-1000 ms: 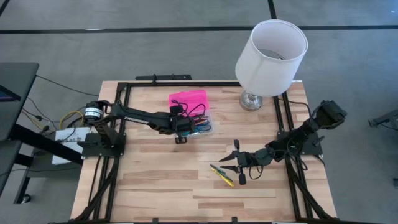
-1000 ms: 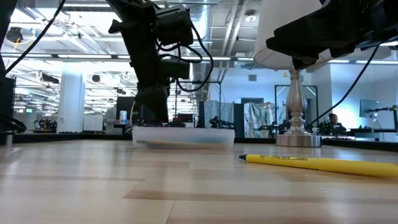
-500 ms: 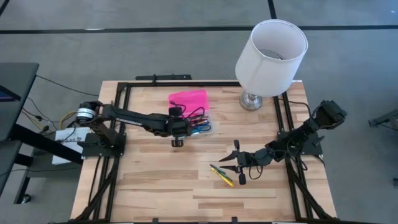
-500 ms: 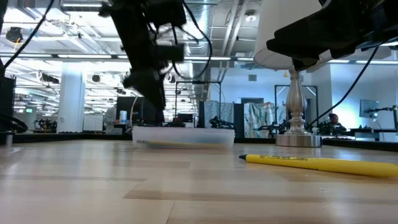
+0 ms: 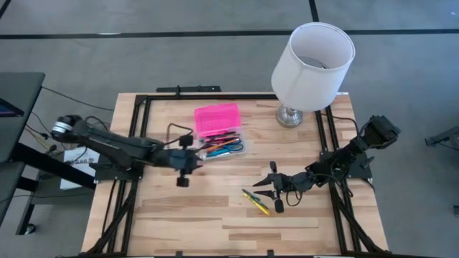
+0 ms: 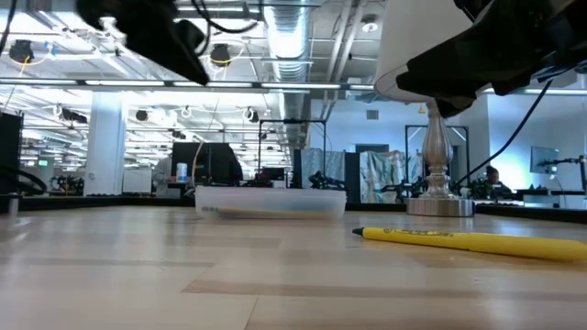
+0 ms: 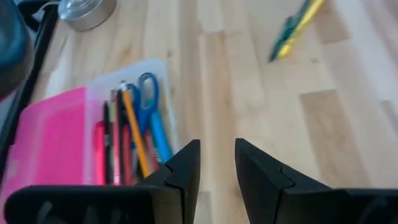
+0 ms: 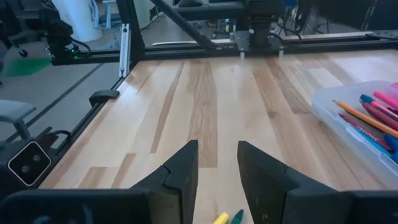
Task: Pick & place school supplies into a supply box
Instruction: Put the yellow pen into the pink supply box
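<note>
The left gripper point(image 5: 182, 174) hangs over bare table point(image 5: 186, 222), just beside the near left corner of the box point(image 5: 223, 147). Its fingers point(image 7: 184, 169) are spread a little, with a narrow gap and nothing between them. The box is open: the pink lid point(image 5: 216, 117) lies flat behind the clear base. In the base lie pencils, pens and blue scissors point(image 7: 147, 93). The right gripper point(image 5: 267, 189) waits well above the table to the right, fingers point(image 8: 180, 171) apart and empty. Just under it, on the wood, lie a yellow marker point(image 5: 257, 203) and a green pen point(image 5: 250, 194) side by side. A lamp point(image 5: 311, 59) stands at the far right corner.
</note>
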Robot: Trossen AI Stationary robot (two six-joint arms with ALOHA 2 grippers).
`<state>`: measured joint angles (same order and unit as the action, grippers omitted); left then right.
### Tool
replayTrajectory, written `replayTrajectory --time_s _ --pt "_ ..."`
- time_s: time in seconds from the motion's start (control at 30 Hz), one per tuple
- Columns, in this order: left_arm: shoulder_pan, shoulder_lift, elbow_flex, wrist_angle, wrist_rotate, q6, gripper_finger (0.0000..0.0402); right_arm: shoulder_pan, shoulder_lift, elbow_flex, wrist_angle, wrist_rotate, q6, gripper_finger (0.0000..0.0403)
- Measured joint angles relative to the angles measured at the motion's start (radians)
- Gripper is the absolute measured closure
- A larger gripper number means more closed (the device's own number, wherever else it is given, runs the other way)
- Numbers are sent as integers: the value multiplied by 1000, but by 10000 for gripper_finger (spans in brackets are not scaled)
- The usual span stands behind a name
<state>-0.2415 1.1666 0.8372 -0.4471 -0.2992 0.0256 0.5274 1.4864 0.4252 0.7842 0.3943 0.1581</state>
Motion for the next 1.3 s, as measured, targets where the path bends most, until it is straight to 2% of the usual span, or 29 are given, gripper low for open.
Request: replayTrajectory --time_s 0.27,0.47,0.63,0.9,1.1,1.3 --pt "-132 -252 -249 168 -3 -90 306 0 0 0 1 51 0 297" --pt "-228 -401 -412 304 -56 -112 306 -15 0 0 1 53 22 297" --pt "-301 -482 -537 422 -104 -112 306 -40 9 0 9 53 102 297" --pt "-382 -540 -654 526 -117 -99 306 -48 86 82 3 49 88 297" --pt "-448 -542 -677 568 -125 -71 306 -31 141 227 -151 50 87 297" --pt "-510 -541 -677 571 -134 -64 306 4 217 415 -499 63 283 297"
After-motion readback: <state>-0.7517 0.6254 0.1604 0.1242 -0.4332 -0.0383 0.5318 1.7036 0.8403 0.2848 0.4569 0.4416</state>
